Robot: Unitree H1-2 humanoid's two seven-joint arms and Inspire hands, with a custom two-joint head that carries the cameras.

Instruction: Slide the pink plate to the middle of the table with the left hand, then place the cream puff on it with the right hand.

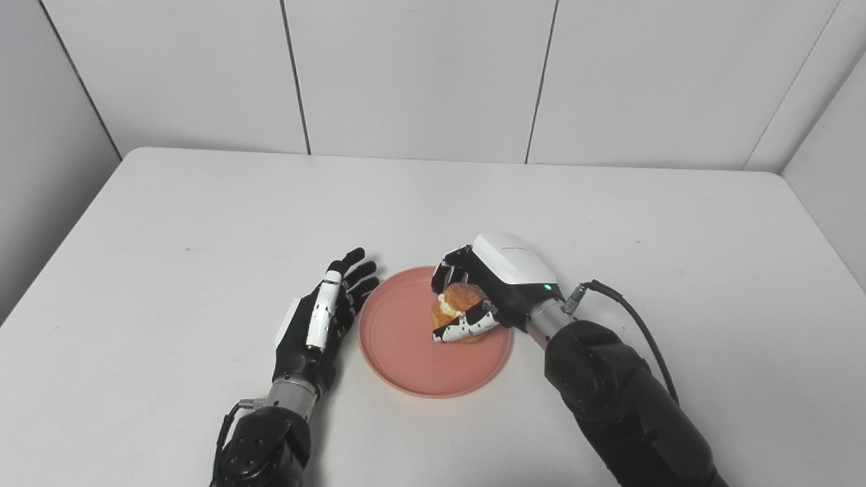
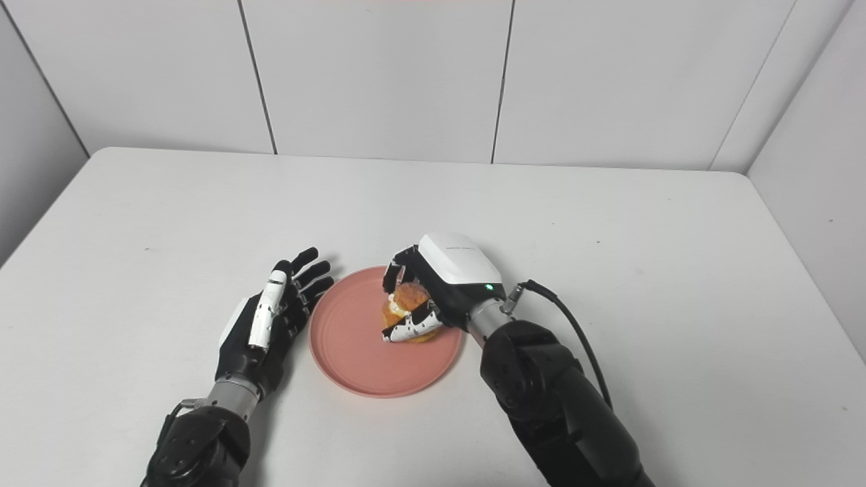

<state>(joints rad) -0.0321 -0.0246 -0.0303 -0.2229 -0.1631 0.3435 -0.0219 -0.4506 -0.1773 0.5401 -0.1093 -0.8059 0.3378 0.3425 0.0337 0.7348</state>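
Note:
The pink plate [image 1: 406, 352] lies on the white table near its middle front; it also shows in the right eye view [image 2: 352, 352]. My right hand [image 1: 497, 287] is over the plate's right part, shut on the golden cream puff [image 1: 461, 302], which rests on or just above the plate. The puff also shows in the right eye view [image 2: 408, 301]. My left hand [image 1: 325, 314] is open, fingers straight, lying beside the plate's left rim, at or almost touching it.
The white table [image 1: 203, 223] stands against grey wall panels at the back and sides. A black cable [image 1: 629, 318] loops from my right wrist.

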